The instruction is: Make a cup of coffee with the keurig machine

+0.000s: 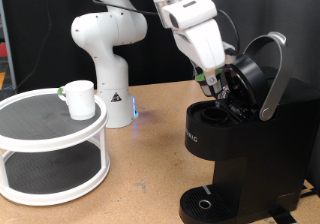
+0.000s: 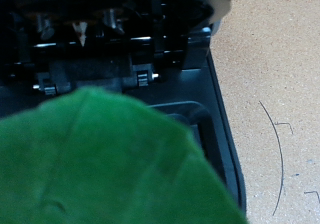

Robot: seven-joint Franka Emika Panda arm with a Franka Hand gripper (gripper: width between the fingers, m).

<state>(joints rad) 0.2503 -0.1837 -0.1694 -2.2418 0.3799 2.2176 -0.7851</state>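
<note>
Hovering claw (image 1: 216, 85) at open keurig machine (image 1: 235, 144), cup (image 1: 79, 99) on white shelf (image 1: 50, 134)

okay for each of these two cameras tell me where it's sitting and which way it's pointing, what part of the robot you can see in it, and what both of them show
Exterior view: off the arm, above the table, looking down, facing the keurig machine with its lid raised, the cup on a round two-tier stand, and the white arm with its end effector at the open pod chamber.
Wrist view: on the hand, looking along the fingers into the machine's black chamber; a green pod top fills the foreground; no robot part is clearly visible.
Shared: the open machine and the tan tabletop.
</note>
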